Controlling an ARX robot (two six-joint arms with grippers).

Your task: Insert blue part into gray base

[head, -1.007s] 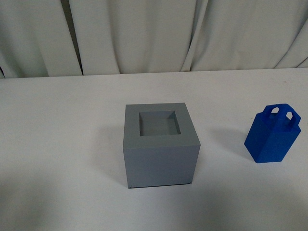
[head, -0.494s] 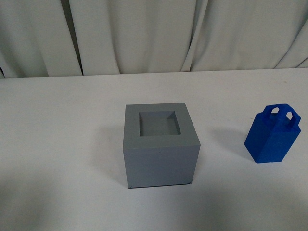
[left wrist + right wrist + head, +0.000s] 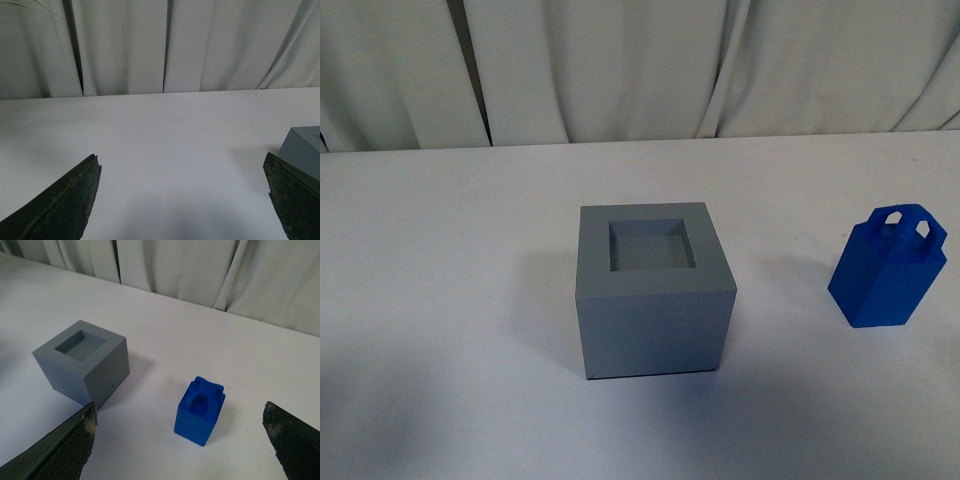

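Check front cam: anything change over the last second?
Nothing was grasped, released or displaced. The whole front view slid slightly up in frame, curtain and table edge included, so probably the camera shifted. The bright blue plastic block with loop handle still stands apart, right of the matte gray plastic cube, its recess empty. Both arms' jaws open.

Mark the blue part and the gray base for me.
blue part (image 3: 885, 285), front view, middle of its near side face.
gray base (image 3: 655, 335), front view, middle of its front wall, below the recess.
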